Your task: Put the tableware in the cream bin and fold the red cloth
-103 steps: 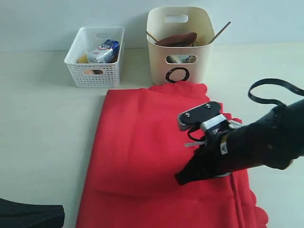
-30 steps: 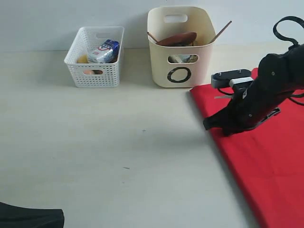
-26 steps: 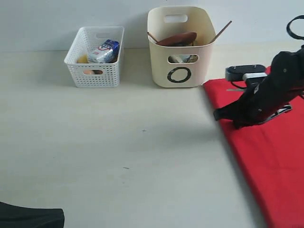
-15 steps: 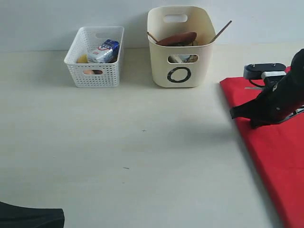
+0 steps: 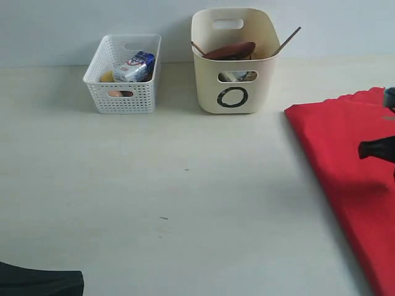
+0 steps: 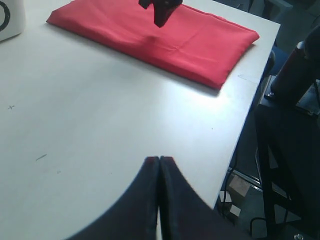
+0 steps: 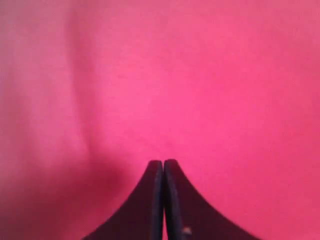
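The cream bin [image 5: 231, 68] stands at the back with the tableware in it: a brown wooden plate [image 5: 231, 50] and a chopstick [image 5: 287, 39] stick out above its rim. The red cloth [image 5: 345, 160] lies folded flat at the table's right side, and it also shows as a long folded strip [image 6: 155, 35] in the left wrist view. My right gripper [image 5: 375, 149] hovers over the cloth at the right edge, shut [image 7: 163, 163] with nothing in it. My left gripper [image 6: 159, 160] is shut and empty above bare table, far from the cloth.
A white lattice basket [image 5: 123, 74] with a milk carton [image 5: 134, 66] stands left of the cream bin. The table's edge [image 6: 245, 130] runs close past the cloth's end. The left arm [image 5: 37, 282] sits at the bottom left corner.
The folded cloth slid right with my right gripper, then stopped. The gripper kept moving right and is now mostly past the view's edge. The left arm has not moved.
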Controlling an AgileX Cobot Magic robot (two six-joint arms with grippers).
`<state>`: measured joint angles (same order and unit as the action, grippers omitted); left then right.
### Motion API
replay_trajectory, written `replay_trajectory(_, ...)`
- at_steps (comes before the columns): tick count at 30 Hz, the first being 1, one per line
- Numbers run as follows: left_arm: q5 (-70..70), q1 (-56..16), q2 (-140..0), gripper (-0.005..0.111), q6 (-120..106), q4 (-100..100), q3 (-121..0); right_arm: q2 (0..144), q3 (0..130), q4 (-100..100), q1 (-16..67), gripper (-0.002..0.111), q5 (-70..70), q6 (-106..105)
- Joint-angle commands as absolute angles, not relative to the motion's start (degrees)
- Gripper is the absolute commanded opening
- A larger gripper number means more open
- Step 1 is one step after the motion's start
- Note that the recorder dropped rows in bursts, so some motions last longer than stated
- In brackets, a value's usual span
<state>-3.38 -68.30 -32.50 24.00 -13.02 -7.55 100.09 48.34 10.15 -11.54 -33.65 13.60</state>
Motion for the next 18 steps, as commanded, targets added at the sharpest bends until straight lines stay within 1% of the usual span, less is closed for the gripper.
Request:
replay_trajectory(1,-2.7,-68.5,-32.3,0.001,24.2,-13.2,-7.2,107.4,47.0,11.6,-13.1,0.000,-27.4,15.7)
replay_trajectory(5,-2.7,-68.5,-32.3,0.001,24.3,-13.0,-7.2,115.0,49.4,11.6,-12.7,0.000,-21.8,14.0)
replay_trajectory(9,-2.7,-68.5,-32.3,0.001,24.3,-13.0,-7.2,120.2,54.9,11.2,-11.7,0.000,-21.4,10.4)
replay_trajectory(18,-2.5,-68.5,-32.3,0.001,24.3,-13.0,-7.2,125.4,64.1,11.2,-5.5,0.000,-18.5,6.1)
